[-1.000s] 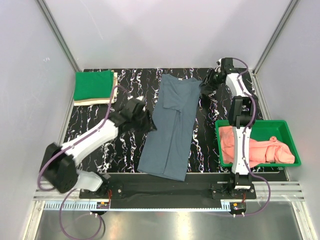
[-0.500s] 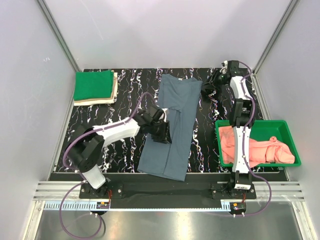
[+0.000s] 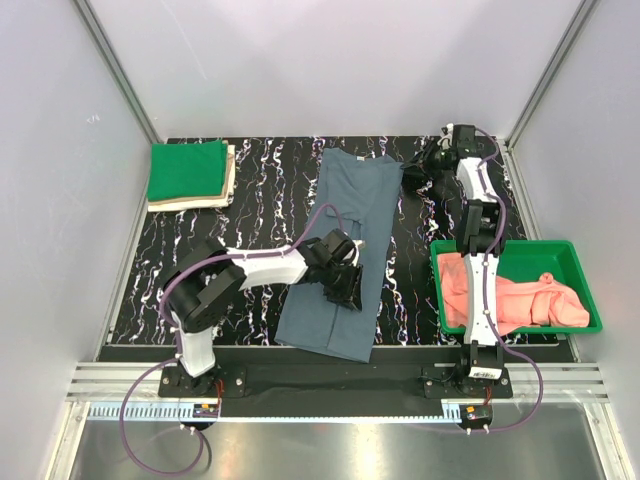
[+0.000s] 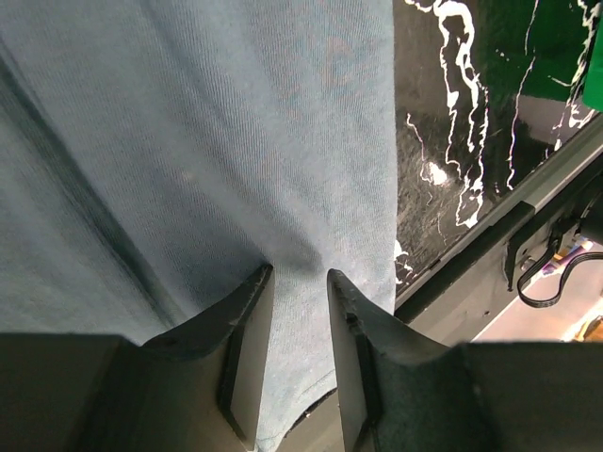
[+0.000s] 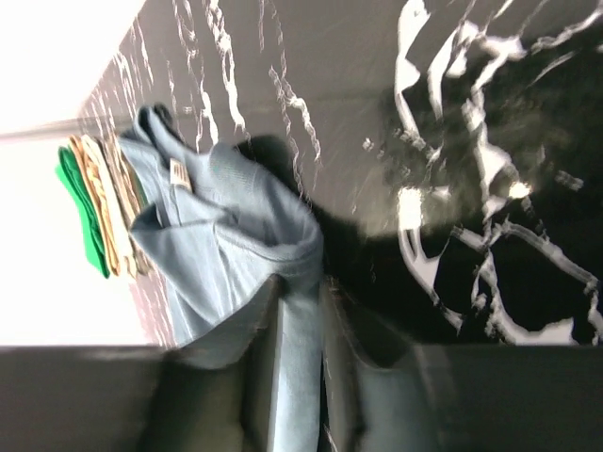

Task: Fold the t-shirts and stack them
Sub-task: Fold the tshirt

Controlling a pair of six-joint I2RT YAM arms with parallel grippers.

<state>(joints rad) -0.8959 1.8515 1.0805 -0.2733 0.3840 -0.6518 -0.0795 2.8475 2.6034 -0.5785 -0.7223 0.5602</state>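
The slate blue-grey t-shirt (image 3: 345, 230) lies lengthwise in the middle of the table, folded into a narrow strip. My left gripper (image 3: 347, 287) is down on its lower right part. In the left wrist view the fingers (image 4: 247, 311) stand narrowly apart with the shirt cloth (image 4: 217, 141) nearly flat beneath them at the left gripper (image 4: 299, 275). My right gripper (image 3: 418, 168) is at the shirt's far right corner. The right wrist view shows the right gripper (image 5: 301, 282) shut on a raised fold of the blue-grey t-shirt (image 5: 221, 221) beside its collar label.
A folded bright green t-shirt (image 3: 187, 170) lies on a beige one (image 3: 230, 178) at the far left corner. The rigid green tray (image 3: 572, 250) at the right holds crumpled salmon-pink t-shirts (image 3: 530, 300). The metal rail (image 3: 330, 385) runs along the near edge.
My left arm has swung from the shirt's left edge across onto its lower right part. Both grippers have narrowed, the right one onto the corner fold.
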